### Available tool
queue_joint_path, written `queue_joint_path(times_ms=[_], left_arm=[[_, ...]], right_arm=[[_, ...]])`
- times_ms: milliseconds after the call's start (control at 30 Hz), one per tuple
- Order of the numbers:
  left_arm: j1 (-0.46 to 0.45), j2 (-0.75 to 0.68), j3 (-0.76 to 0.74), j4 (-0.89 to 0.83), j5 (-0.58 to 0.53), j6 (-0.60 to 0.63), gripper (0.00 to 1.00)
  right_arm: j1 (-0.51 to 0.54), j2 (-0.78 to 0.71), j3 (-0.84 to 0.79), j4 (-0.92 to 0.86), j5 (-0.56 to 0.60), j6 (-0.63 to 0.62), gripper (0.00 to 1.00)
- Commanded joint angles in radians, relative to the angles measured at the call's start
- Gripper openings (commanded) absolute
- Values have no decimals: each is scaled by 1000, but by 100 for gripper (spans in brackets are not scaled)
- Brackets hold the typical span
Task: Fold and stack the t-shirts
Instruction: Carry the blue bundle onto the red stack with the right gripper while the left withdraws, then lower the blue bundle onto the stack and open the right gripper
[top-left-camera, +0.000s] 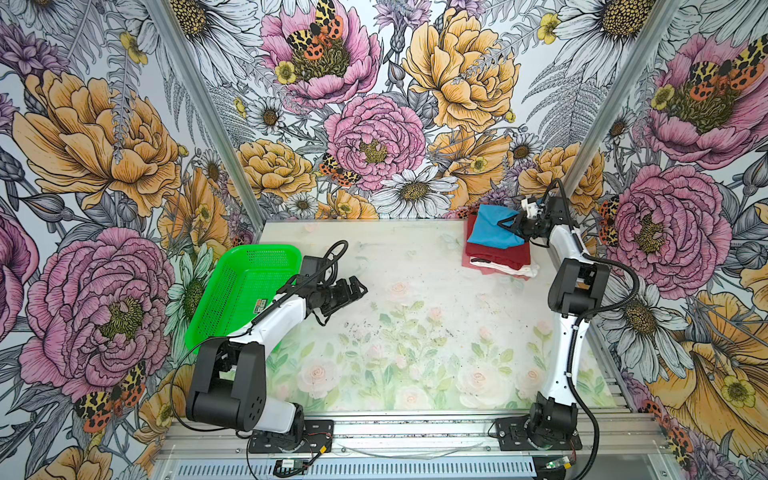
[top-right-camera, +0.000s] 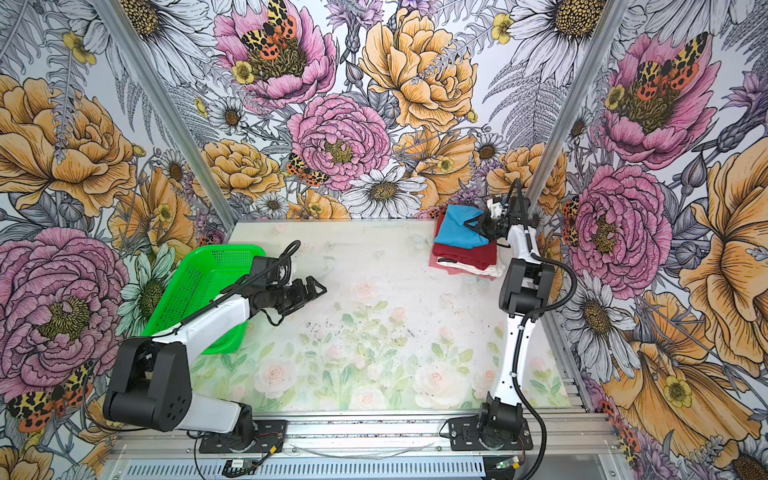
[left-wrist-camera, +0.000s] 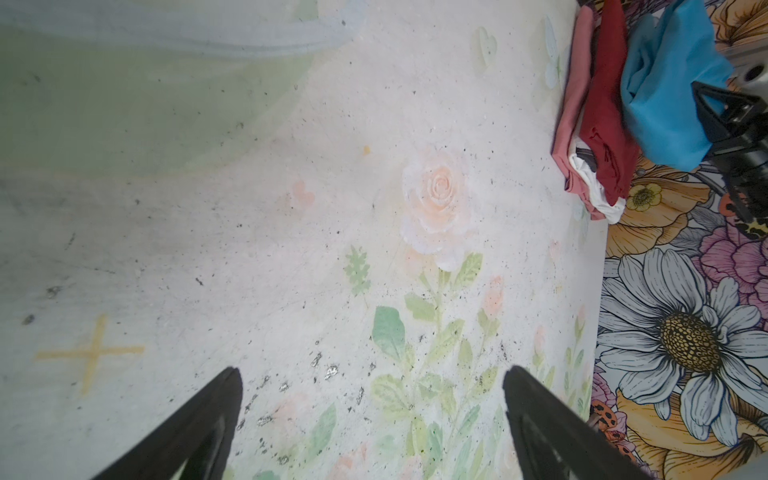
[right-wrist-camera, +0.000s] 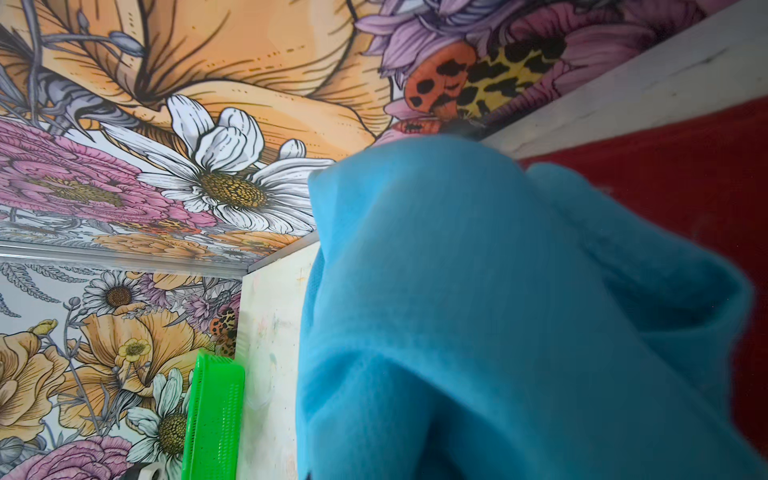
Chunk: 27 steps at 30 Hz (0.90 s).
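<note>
Right gripper (top-left-camera: 508, 224) seemingly pinches soft, rumpled sky-blue shirt (top-left-camera: 485, 232) atop folded stack (top-left-camera: 498, 257).

Floral-printed tabletop (top-left-camera: 415, 299), worn and speckled, bearing a green mesh basket (top-left-camera: 257, 250) at its left edge and a stack of folded t-shirts (top-left-camera: 498, 255) in its far right corner.

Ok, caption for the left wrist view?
Left jaws open over the table; right jaws grip the blue shirt atop the folded stack.

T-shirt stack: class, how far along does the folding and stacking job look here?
Done: pinkish shirt, white shirt and dark red shirt lie folded in a pile. In hand: the right gripper pinches the sky-blue shirt, bunched on top. Left: release and neaten it; no other loose shirt shows. The left gripper hangs open.
</note>
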Motion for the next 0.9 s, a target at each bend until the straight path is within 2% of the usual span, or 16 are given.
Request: queue_joint_path(times_ms=[0,33,167,267,300,400,567,667,867], left_arm=[[12,0,-3,-5,-5,27,99],[12,5,0,-5,-3,25,99],[9,7,8,-4,-1,25,99],[9,5,5,-5,-1,27,99],[8,7,3,-4,-1,27,99],[4,10,3,-3,0,28,99],[-5,13,5,-3,-8,25,99],[-8,13,5,-3,-10,26,99],[-7,7,1,-3,-9,28,99]], right_arm=[[-10,-11,25,-21,-72,-33,6],[-16,-21,3,-23,-65,-43,11],[-49,-122,-106,-35,62,-104,65],[-75,-214,-146,-71,152,-154,86],[-82,-246,-153,-83,178,-170,99],[-88,-316,-153,-117,228,-191,99],[-43,-353,-167,-122,223,-207,100],[11,-329,-157,-120,210,-214,99],[99,-200,-147,-115,258,-225,99]])
